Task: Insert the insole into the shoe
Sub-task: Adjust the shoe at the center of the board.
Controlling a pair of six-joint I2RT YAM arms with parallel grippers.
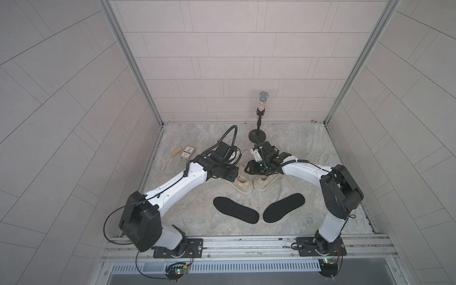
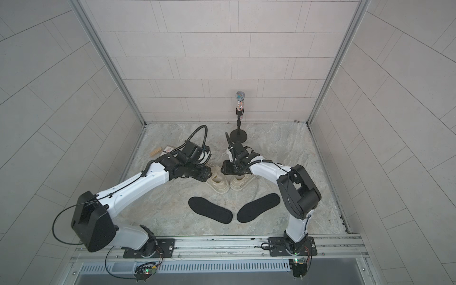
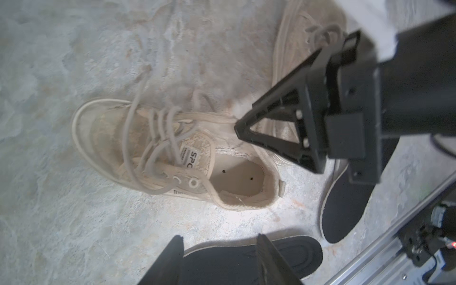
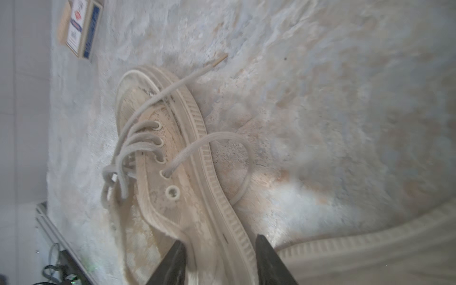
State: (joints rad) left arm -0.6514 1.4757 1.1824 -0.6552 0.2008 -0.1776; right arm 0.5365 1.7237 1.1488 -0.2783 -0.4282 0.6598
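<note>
Hanging beside a beige shoe, the left gripper has its jaws apart and empty; the right gripper sets parted jaws astride that shoe's side wall. Black insoles lie flat nearby.

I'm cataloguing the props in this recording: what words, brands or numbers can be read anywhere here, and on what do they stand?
"SPO": on the tongue label of the beige shoe, left wrist view; the last letter is partly covered and the rest of the word is hidden.
Fine print beside it: too small to read.
Print on the small box by the wall: red and blue, too blurred to read.
No other text shows.
</note>
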